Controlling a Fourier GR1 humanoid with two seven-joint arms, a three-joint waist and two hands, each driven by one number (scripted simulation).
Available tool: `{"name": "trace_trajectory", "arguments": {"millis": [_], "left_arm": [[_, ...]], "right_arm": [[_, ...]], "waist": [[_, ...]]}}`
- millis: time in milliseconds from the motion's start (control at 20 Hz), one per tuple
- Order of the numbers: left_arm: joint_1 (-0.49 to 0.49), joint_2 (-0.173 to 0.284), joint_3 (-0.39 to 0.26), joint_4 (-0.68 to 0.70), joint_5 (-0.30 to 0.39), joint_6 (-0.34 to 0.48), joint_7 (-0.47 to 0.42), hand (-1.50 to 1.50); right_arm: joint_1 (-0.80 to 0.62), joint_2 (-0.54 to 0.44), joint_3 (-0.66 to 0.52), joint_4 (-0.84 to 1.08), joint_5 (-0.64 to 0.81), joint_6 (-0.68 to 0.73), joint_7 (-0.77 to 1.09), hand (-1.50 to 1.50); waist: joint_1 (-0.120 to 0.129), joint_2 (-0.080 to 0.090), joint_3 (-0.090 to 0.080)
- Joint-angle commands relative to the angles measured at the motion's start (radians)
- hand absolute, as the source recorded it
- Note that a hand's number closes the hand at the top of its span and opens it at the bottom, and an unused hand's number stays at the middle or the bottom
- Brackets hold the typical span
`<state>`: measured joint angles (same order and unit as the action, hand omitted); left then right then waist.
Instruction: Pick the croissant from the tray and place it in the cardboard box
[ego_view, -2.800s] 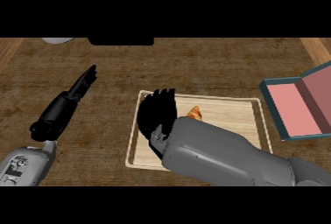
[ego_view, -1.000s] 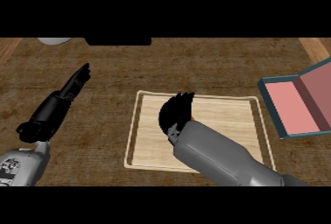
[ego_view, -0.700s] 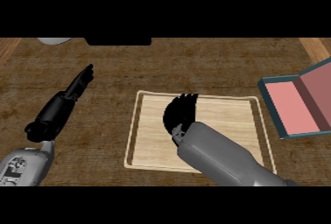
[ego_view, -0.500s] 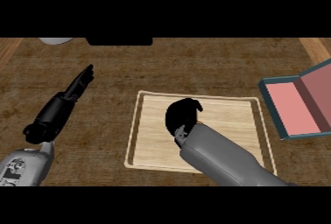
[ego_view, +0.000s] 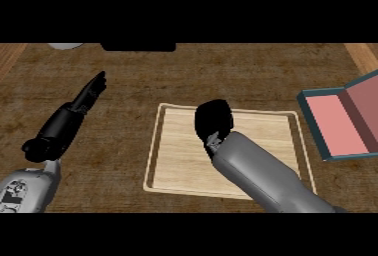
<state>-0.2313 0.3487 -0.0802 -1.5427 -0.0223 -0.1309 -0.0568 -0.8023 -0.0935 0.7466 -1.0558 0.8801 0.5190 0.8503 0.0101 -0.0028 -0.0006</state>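
Your right hand (ego_view: 213, 120) sits over the upper middle of the pale wooden rectangular tray (ego_view: 174, 160), its black fingers curled down into a closed, rounded shape. You cannot see the croissant anywhere on the tray; whether it lies inside that curled hand cannot be told from this view, since the hand hides whatever is under it. The grey right forearm (ego_view: 262, 172) runs from the lower right edge diagonally up across the tray to the hand, covering much of the tray's right half.

The tray lies flat on the dark brown woven-looking tabletop (ego_view: 221, 70), near the middle of your view, with its raised rim visible along the left, top and bottom sides.

The open cardboard box with a teal outside and pink inside (ego_view: 343, 122) rests at the right edge of the view, just beside the tray's right rim and apart from your right hand. Its lid stands up toward the right.

Your left hand (ego_view: 90, 92) rests well left of the tray, its fingers straight and pressed together, pointing up and to the right, holding nothing.
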Motion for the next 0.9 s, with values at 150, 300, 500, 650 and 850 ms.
{"name": "trace_trajectory", "arguments": {"millis": [150,300,500,650,850], "left_arm": [[0.012,-0.015,-0.013,-0.01,-0.015,0.01,-0.025,0.0],[0.0,-0.03,-0.043,-0.026,-0.031,0.007,-0.009,0.0],[-0.01,-0.014,-0.009,0.028,-0.013,-0.022,-0.038,0.0],[-0.01,-0.014,0.0,-0.02,-0.017,-0.014,0.015,0.0],[0.005,-0.029,-0.004,0.055,-0.045,-0.01,-0.067,0.0]], "right_arm": [[-0.041,-0.114,-0.383,0.07,-0.105,-0.388,-0.102,1.5],[-0.076,-0.139,-0.405,0.182,-0.057,-0.549,-0.219,1.5],[-0.208,-0.109,-0.409,0.327,0.019,-0.655,-0.266,1.5],[-0.258,-0.106,-0.38,0.336,0.082,-0.642,-0.247,1.5],[-0.4,-0.126,-0.46,0.37,0.09,-0.649,-0.152,1.5]], "waist": [[0.013,0.03,0.006],[0.037,0.027,0.004],[0.035,0.02,0.001],[0.014,0.007,0.001],[0.011,0.009,0.0]]}}
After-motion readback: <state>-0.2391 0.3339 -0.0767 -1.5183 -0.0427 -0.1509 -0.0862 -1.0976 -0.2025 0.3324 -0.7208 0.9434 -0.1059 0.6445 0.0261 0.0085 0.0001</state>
